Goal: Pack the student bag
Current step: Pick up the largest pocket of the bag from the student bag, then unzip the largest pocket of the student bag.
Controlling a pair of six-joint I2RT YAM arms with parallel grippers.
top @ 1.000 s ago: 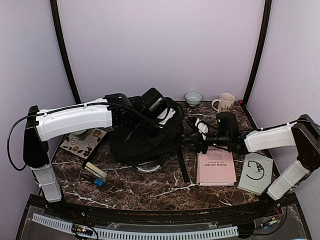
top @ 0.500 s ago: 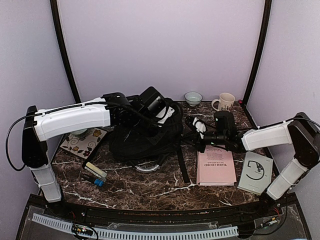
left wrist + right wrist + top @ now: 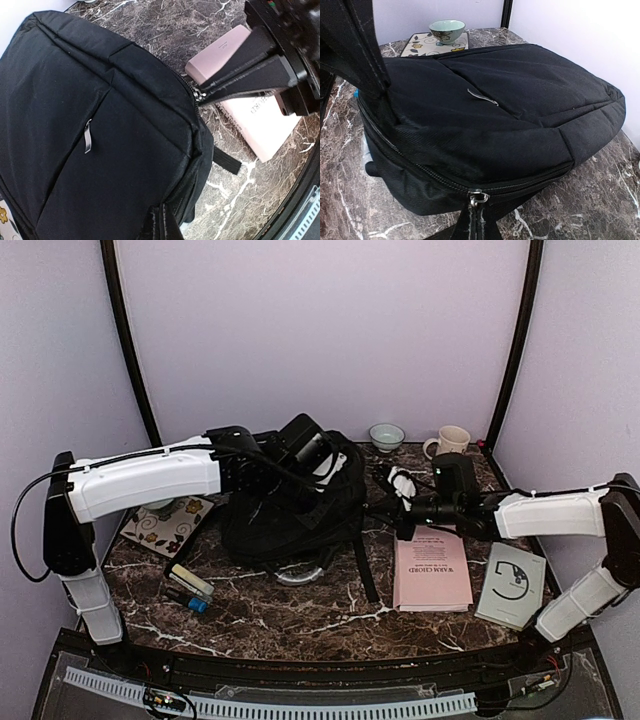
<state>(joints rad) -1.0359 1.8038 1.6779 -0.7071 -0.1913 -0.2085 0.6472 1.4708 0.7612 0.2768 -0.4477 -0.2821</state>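
On the dark marble tabletop [image 3: 300, 612] the large black fabric backpack [image 3: 290, 518] lies centre-back, its front-right part pinched by the left claw [image 3: 161, 223], while the right claw [image 3: 478, 214], clamped on the small metal zipper pull [image 3: 478, 197] at 3 o'clock, has edged toward 12 o'clock, likely unzipping it for packing.

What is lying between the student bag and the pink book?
One of its black straps runs along the marble table between the student bag and the pink book; nothing else lies there. The top external view shows it.
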